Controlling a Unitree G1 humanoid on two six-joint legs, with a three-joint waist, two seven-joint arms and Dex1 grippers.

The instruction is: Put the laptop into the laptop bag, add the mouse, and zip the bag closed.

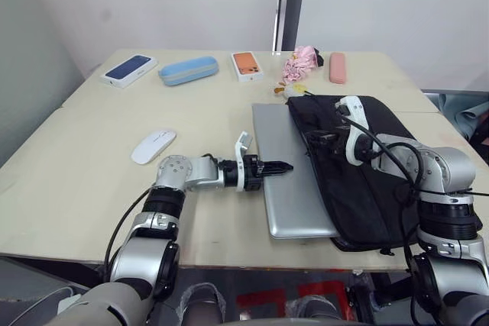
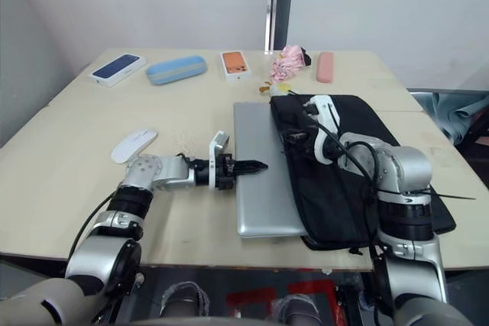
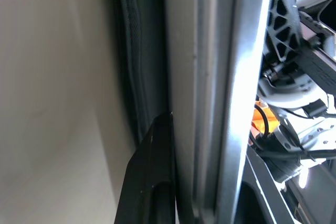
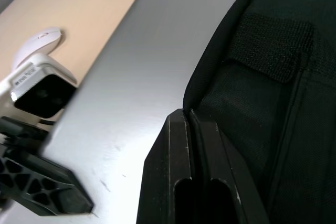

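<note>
The silver laptop (image 1: pixel 294 188) is held up off the table at its left edge, with its right side tucked under the black laptop bag's (image 1: pixel 367 181) upper flap. My left gripper (image 1: pixel 283 166) reaches in from the left and is shut on the laptop's left edge; the left wrist view shows one finger (image 3: pixel 149 177) pressed against that edge. Over the bag's far-left part, my right gripper (image 1: pixel 324 140) is shut, its fingertips (image 4: pixel 181 129) pinching the bag's fabric edge. The white mouse (image 1: pixel 153 146) rests on the table, just beyond the left arm's bend.
Along the far edge sit a blue phone box (image 1: pixel 128 70), a light-blue oval case (image 1: pixel 188 70), an orange phone box (image 1: pixel 246 66), a pink bundle (image 1: pixel 303 62) and a pink case (image 1: pixel 337 67). A white-yellow charm (image 1: pixel 294 90) hangs at the bag's far corner.
</note>
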